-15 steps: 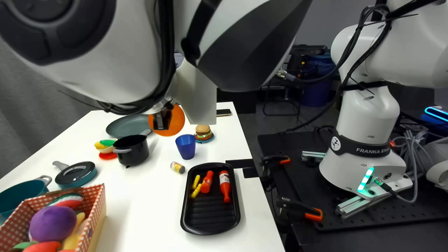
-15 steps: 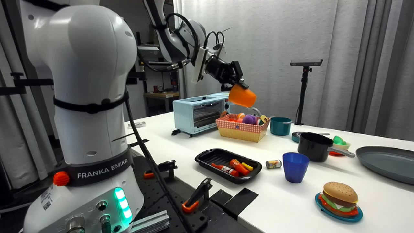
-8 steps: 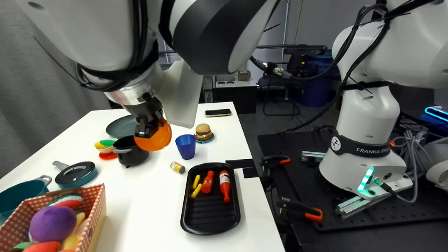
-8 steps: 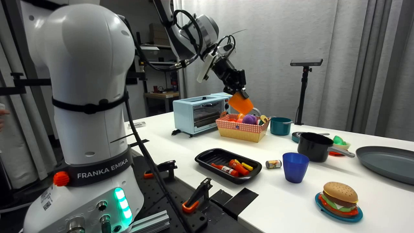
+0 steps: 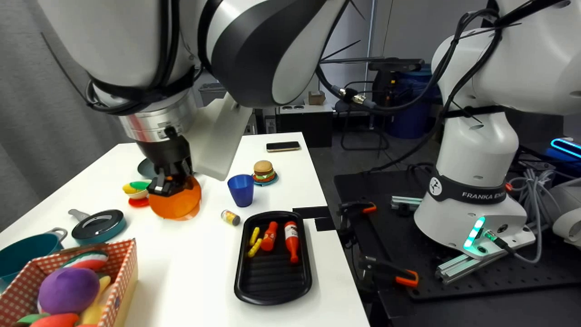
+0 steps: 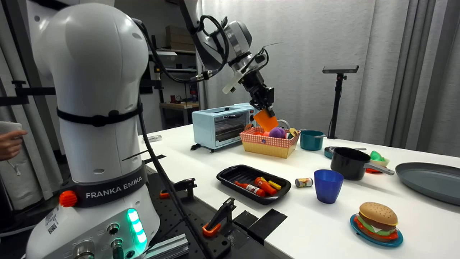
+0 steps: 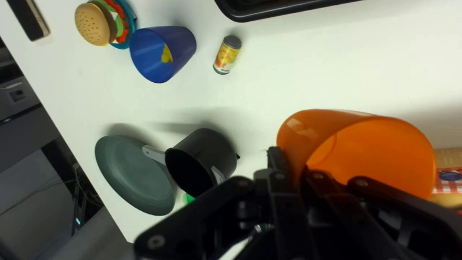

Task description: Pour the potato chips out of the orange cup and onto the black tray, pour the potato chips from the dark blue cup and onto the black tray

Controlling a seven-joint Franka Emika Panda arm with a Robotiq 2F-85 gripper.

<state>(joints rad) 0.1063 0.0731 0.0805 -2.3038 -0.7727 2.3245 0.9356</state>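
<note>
My gripper (image 7: 293, 169) is shut on the wall of the orange cup (image 7: 375, 151), one finger outside it and one inside. In both exterior views the orange cup (image 5: 174, 204) hangs tilted above the table; no chips show in the part of its inside that the wrist view gives. The dark blue cup (image 6: 328, 187) stands upright, with a yellow piece (image 7: 166, 55) visible in it. Beside it lies the black tray (image 5: 272, 286), holding two red bottles (image 5: 292, 240) and yellow chips (image 5: 254, 247) at its end towards the blue cup.
A small can (image 6: 304, 182) lies between tray and blue cup. Past that cup are a toy burger (image 6: 377, 221), a black pot (image 6: 348, 165) and a grey pan (image 6: 427, 180). A filled basket (image 6: 269, 148) and a toaster oven (image 6: 222, 126) stand further back. A person's hand (image 6: 10, 144) shows at an edge.
My gripper has come down with the orange cup, moving away from the blue cup. The cup has turned to a more upright tilt. Tray and blue cup have stayed put.
</note>
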